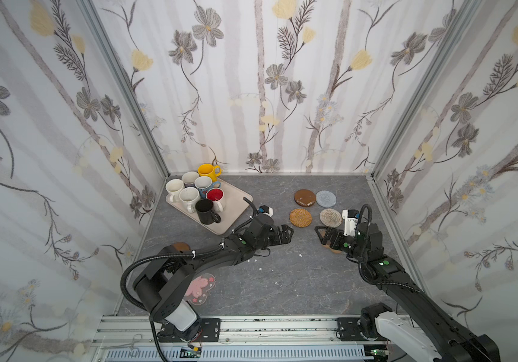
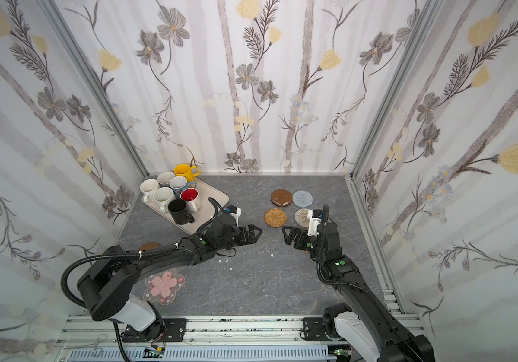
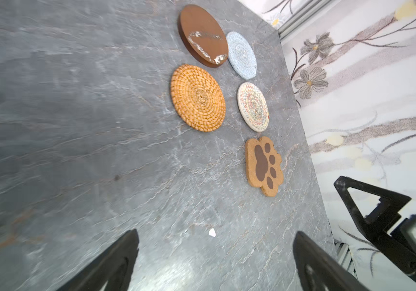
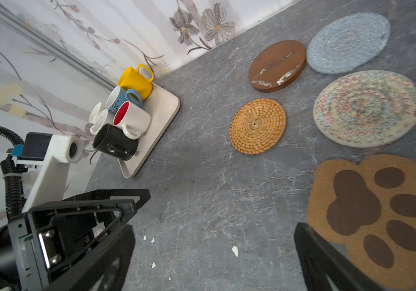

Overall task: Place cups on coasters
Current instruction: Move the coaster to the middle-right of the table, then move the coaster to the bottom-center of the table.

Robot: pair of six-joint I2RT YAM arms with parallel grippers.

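Several cups stand crowded on a beige tray (image 1: pixel 235 205) at the back left, among them a yellow cup (image 1: pixel 207 170), a black cup (image 1: pixel 206 211) and a red-lined white cup (image 1: pixel 215 196). Coasters lie at the back right: brown disc (image 1: pixel 305 198), grey round (image 1: pixel 326 198), golden woven (image 1: pixel 300 217), beige woven (image 1: pixel 330 217). The paw coaster (image 4: pixel 378 216) lies beneath my right gripper (image 1: pixel 318 234). My left gripper (image 1: pixel 289 232) faces it over the mid table. Both are open and empty (image 3: pixel 217 233) (image 4: pixel 214 226).
A second brown disc (image 1: pixel 180 246) peeks out behind my left arm. The clear pink-flower coaster (image 2: pixel 163 283) lies near the left base. Small white chips (image 1: pixel 300 255) dot the grey table. Flowered walls close in the left, back and right sides.
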